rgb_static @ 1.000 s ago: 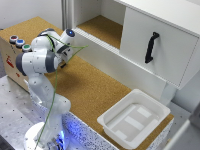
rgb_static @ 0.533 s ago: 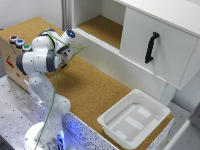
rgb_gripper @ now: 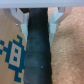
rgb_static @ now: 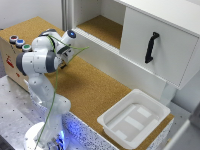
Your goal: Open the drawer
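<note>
The drawer (rgb_static: 120, 65) is a long, low white front running along the base of the cabinet, shut, with no handle showing. My gripper (rgb_static: 64, 55) hangs over the cork surface near the drawer's end at the exterior view's left, apart from it. In the wrist view the gripper (rgb_gripper: 39, 17) is partly closed and holding something dark. Its two white fingers (rgb_gripper: 20, 17) are closed on a dark band (rgb_gripper: 38, 55). A white strip (rgb_gripper: 40, 3) lies at the base of the fingers; it is part of the gripper.
A large white panel with a vertical black handle (rgb_static: 151, 47) stands above the drawer. A shallow white tray (rgb_static: 134, 117) lies on the cork (rgb_static: 90, 90). A cardboard box with coloured caps (rgb_static: 15, 45), blue-printed (rgb_gripper: 12, 52), is beside the arm.
</note>
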Action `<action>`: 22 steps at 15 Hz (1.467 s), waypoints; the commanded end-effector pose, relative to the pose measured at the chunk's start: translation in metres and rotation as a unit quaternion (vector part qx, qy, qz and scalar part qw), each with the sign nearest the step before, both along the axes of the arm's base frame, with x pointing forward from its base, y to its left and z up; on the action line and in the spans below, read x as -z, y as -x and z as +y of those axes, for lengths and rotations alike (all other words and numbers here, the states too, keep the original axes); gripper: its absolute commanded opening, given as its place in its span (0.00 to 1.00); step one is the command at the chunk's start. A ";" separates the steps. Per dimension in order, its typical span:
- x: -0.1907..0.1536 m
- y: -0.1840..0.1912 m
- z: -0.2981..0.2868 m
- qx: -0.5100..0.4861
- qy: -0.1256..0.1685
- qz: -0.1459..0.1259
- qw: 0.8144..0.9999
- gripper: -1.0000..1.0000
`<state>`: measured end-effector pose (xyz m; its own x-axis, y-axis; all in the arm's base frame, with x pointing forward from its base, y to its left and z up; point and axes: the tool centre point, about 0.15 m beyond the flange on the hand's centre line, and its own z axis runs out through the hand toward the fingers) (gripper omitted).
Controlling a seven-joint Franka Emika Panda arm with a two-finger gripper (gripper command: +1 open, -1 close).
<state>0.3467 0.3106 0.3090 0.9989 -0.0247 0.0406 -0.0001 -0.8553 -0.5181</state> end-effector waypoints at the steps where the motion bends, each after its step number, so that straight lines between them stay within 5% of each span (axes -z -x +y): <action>1: 0.022 0.016 -0.082 0.062 -0.040 -0.011 0.997 0.00; 15: 0.005 -0.026 -0.197 0.074 0.011 -0.026 0.997 0.00; 16: 0.002 -0.029 -0.198 0.065 0.022 -0.027 0.997 1.00; 22: -0.013 -0.020 -0.197 0.035 0.085 -0.026 0.995 1.00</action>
<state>0.3602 0.1347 0.3068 0.9786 -0.1520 0.1387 -0.0718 -0.8840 -0.4619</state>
